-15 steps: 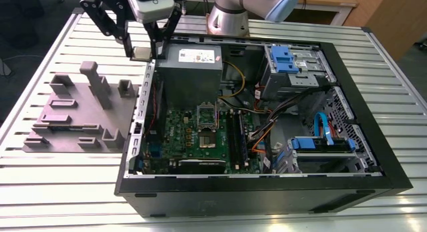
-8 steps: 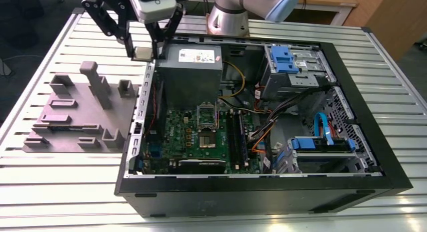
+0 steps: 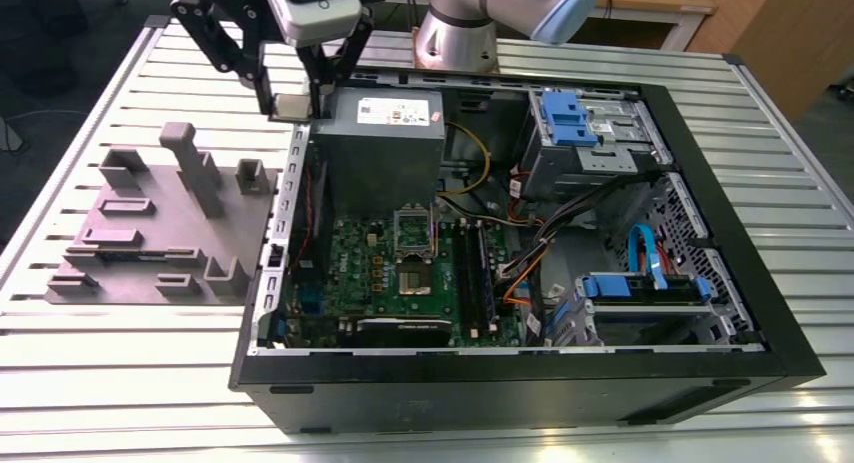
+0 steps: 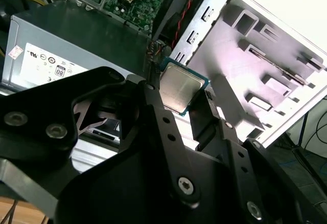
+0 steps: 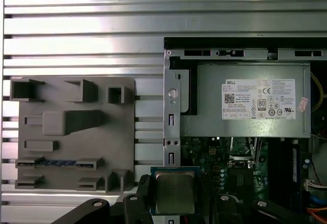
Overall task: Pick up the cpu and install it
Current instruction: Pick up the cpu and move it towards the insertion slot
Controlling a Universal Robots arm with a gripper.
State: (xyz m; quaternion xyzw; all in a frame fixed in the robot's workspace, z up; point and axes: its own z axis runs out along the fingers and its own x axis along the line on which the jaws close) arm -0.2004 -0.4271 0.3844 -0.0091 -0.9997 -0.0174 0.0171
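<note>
- Grip: the claw (image 4: 180, 98) pinches the cpu (image 4: 179, 88) by opposite edges, with its metal top facing up.
- Place: both hang above the computer case (image 3: 534, 383) wall beside the power supply (image 3: 380, 133), toward the surface (image 3: 134, 383) edge holding the arm's base.
- Direction: the motherboard (image 3: 400, 273) lies lower, on the power supply's side of the case wall.
- Pose: the wrist points straight down.

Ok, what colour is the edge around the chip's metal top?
Blue-green, framing the square silver-grey cpu; clearest in the second wrist view.

The end effector (image 4: 180, 106) hides two edges of the cpu (image 4: 180, 87), seemingly one corner.
</note>
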